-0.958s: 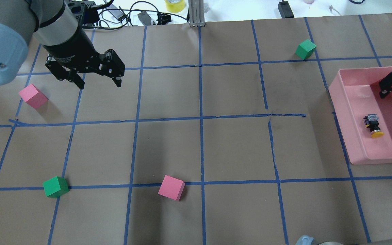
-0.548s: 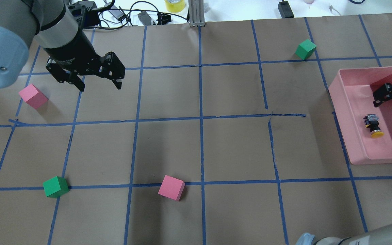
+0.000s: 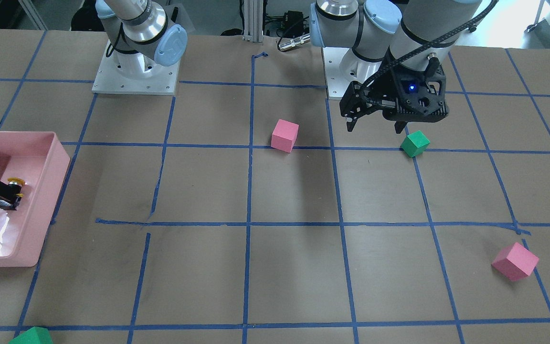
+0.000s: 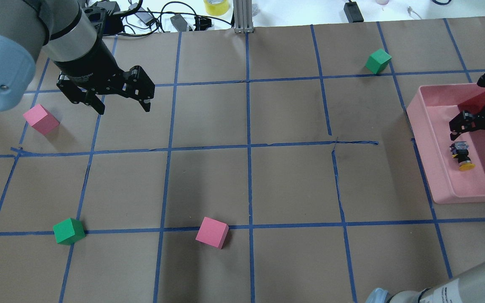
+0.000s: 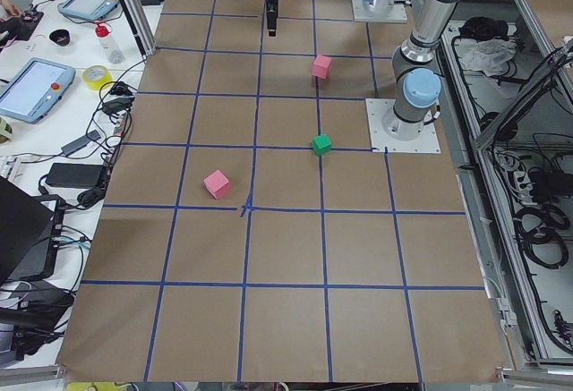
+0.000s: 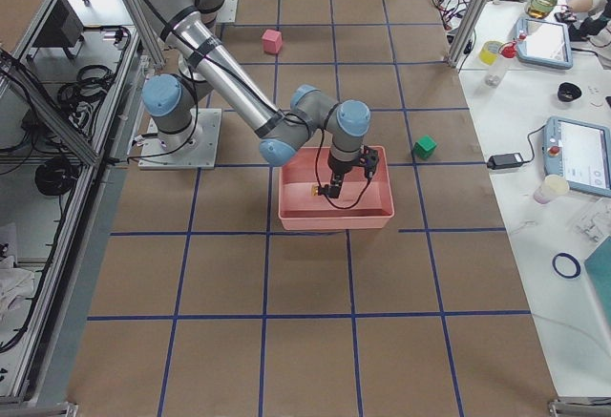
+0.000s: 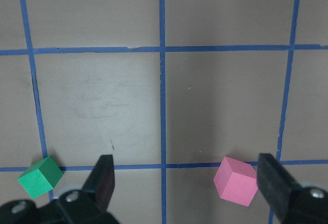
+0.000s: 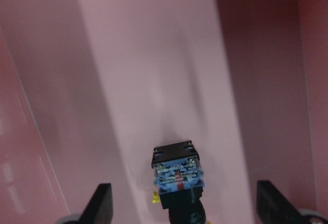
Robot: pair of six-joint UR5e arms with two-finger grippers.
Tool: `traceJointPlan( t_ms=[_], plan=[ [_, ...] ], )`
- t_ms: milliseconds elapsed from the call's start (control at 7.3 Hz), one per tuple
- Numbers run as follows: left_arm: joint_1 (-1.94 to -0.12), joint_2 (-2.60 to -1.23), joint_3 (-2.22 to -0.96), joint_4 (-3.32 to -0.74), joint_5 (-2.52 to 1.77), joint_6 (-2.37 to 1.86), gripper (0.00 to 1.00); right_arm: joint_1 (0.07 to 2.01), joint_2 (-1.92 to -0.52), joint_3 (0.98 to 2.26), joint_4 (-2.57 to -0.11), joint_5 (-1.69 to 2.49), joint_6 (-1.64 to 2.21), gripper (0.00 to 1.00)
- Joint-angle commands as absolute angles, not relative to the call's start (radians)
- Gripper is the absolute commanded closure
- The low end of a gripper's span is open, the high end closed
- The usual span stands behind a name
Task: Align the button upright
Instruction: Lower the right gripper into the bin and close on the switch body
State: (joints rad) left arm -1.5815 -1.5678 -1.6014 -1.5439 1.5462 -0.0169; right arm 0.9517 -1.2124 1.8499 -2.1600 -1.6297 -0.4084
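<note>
The button (image 4: 461, 155) lies on its side in the pink tray (image 4: 430, 172), its yellow cap toward the near edge and its grey-white base toward my right gripper (image 4: 479, 138). That gripper is open and empty, low in the tray, just beyond the button's base. In the right wrist view the button (image 8: 177, 180) lies between the spread fingers (image 8: 100, 206). It also shows in the front-facing view (image 3: 15, 181), partly behind the gripper. My left gripper (image 4: 123, 109) is open and empty, hovering over the table's far left.
A pink cube (image 4: 40, 119) lies by the left gripper. A green cube (image 4: 69, 231) and a pink cube (image 4: 212, 232) are near the front. A green cube (image 4: 378, 61) is beyond the tray. Cables and tape lie past the far edge.
My right gripper has moved further into the tray and closer to the button, still open. The left gripper has barely shifted. The button has not moved.
</note>
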Motion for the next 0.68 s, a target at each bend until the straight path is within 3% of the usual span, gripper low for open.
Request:
traceJointPlan(
  t_ms=[0, 548],
  plan=[
    [-1.582, -1.568, -1.601, -1.545, 1.546, -0.017, 0.00, 0.957, -1.186, 1.852, -2.149, -1.634, -0.400, 0.00],
    [-1.582, -1.568, -1.600, -1.545, 1.546, -0.017, 0.00, 0.957, -1.158, 1.870, -2.151, -1.643, -0.420, 0.00]
  ],
)
